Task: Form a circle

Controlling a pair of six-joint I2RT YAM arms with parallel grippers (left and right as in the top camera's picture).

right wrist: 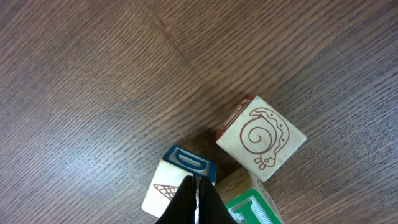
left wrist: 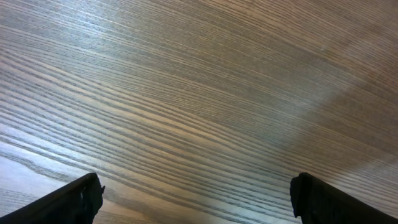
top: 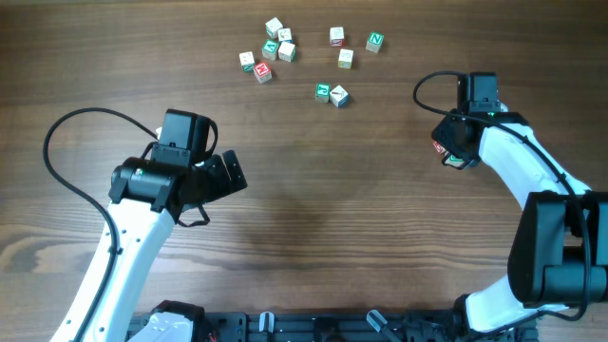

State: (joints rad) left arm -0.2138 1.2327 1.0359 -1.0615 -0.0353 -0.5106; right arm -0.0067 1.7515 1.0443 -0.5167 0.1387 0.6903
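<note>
My right fingers (right wrist: 186, 204) are pinched together over the circle (right wrist: 261, 138) (really just three bunched cubes) at the right of the desk (top: 313, 209). The green cube (right wrist: 252, 210) is cut off by the frame, and overhead my wrist hides most of them. My left fingers (left wrist: 71, 202) are spread wide.

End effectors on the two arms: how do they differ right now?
The left end effector stands wide open; the right end effector is shut, tips pressed together. The left one has only bare table below it; the right one hangs over a tight group of three cubes. Shared: both are black, and neither visibly grips anything.
</note>
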